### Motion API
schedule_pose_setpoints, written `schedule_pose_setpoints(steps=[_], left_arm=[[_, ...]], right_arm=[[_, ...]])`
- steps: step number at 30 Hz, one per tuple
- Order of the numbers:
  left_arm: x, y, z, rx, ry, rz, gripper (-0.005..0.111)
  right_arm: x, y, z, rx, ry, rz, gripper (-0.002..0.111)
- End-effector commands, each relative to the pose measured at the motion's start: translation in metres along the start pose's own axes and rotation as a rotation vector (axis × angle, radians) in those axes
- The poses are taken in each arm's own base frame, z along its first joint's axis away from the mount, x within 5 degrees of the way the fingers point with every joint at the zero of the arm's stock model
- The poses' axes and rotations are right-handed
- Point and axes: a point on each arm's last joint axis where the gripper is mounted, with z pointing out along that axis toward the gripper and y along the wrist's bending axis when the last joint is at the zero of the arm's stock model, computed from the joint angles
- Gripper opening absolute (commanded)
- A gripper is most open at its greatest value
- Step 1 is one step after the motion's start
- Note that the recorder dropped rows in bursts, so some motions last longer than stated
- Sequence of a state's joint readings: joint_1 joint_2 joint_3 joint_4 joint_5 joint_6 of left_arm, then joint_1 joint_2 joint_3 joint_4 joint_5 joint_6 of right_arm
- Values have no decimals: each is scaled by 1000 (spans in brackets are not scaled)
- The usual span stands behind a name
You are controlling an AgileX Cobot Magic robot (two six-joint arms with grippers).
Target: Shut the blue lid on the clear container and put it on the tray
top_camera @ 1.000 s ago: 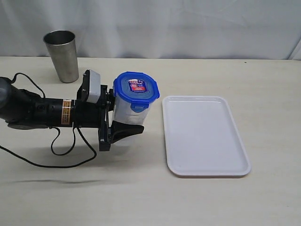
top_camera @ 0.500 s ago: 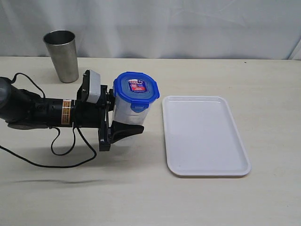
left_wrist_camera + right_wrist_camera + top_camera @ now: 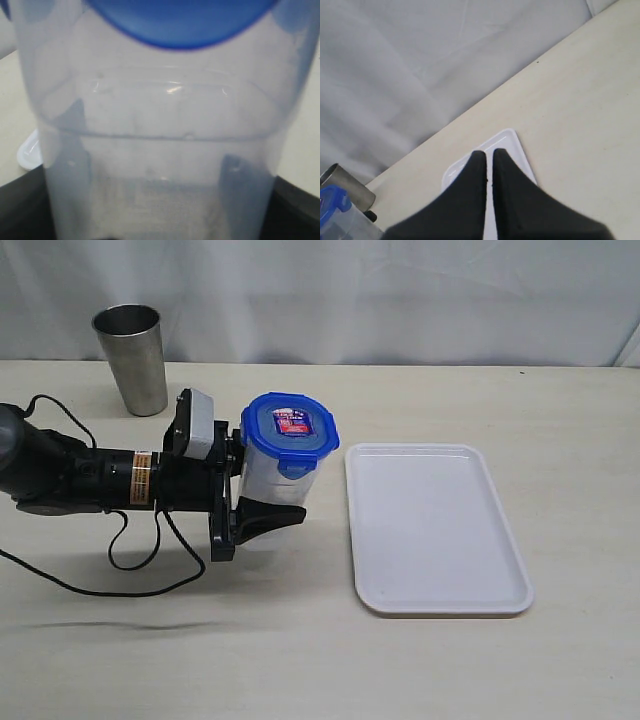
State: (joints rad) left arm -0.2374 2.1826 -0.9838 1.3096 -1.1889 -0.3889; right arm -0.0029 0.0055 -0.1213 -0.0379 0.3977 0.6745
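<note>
The clear container (image 3: 268,478) stands upright left of the tray (image 3: 435,530), apart from it, with the blue lid (image 3: 290,427) sitting on its top. My left gripper (image 3: 283,498) reaches in from the left and is shut on the container's lower body, one finger (image 3: 272,517) in front and the other hidden behind. In the left wrist view the container (image 3: 160,110) fills the frame, with the lid (image 3: 180,22) above. My right gripper (image 3: 489,154) is shut and empty, held up away from the tray (image 3: 512,145); it is outside the exterior view.
A steel cup (image 3: 132,358) stands at the back left near the grey curtain. The left arm's black cable (image 3: 130,580) loops over the table in front of the arm. The tray holds nothing.
</note>
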Motion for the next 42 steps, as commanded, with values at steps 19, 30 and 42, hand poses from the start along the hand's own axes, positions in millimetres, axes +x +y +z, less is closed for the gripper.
schedule_pose_setpoints(steps=[19, 30, 42], left_arm=[[-10, 0, 1, 11, -40, 19, 0], [-10, 1, 1, -5, -46, 38, 0], [-11, 4, 1, -34, -58, 30, 0]], right_arm=[[27, -20, 12, 40, 43, -7, 5], [27, -20, 12, 40, 43, -5, 5], [27, -20, 12, 37, 48, -134, 5]])
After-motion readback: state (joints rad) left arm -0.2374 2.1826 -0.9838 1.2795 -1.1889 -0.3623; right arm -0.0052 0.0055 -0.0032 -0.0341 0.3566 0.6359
